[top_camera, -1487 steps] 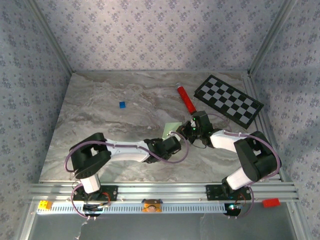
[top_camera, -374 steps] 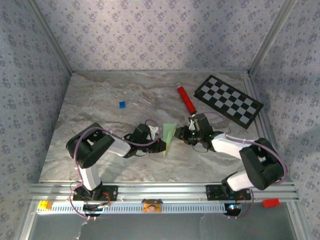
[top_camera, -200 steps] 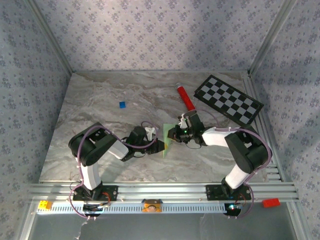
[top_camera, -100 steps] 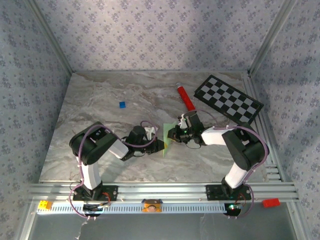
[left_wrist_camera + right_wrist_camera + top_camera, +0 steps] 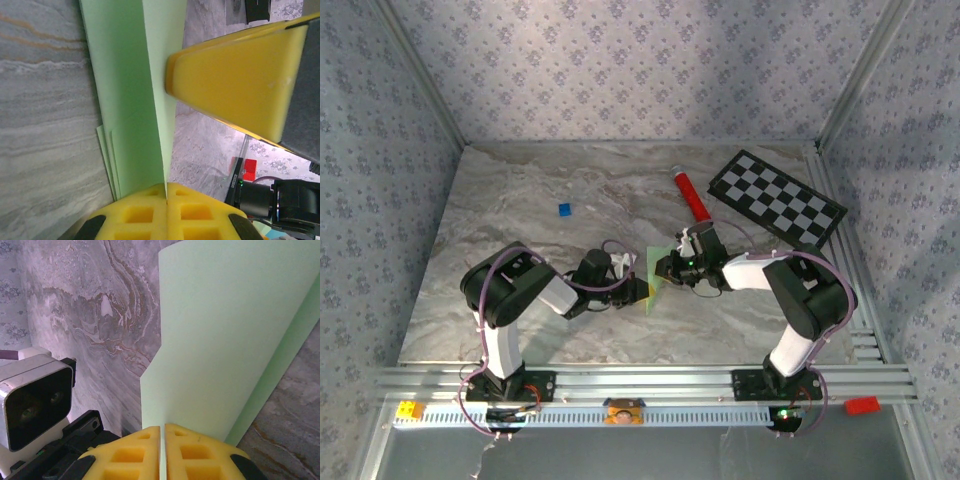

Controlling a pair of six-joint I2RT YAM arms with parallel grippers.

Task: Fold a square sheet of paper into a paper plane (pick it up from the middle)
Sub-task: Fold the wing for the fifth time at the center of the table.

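paper plane (image 5: 656,268), part-folded, clamped between both jaws

centre: left gripper (image 5: 642,291) and right gripper (image 5: 664,270) meet nose to nose, both pinching the folded paper sheet (image 5: 656,259); no passage between them.
far right: checkerboard (image 5: 777,200) takes the corner; red tube (image 5: 693,198) lies just beyond the right wrist, near the board.
far left: table (image 5: 500,220) bare apart from the tiny blue square (image 5: 564,209); wide lane.
near edge: the strip in front of both forearms is free.
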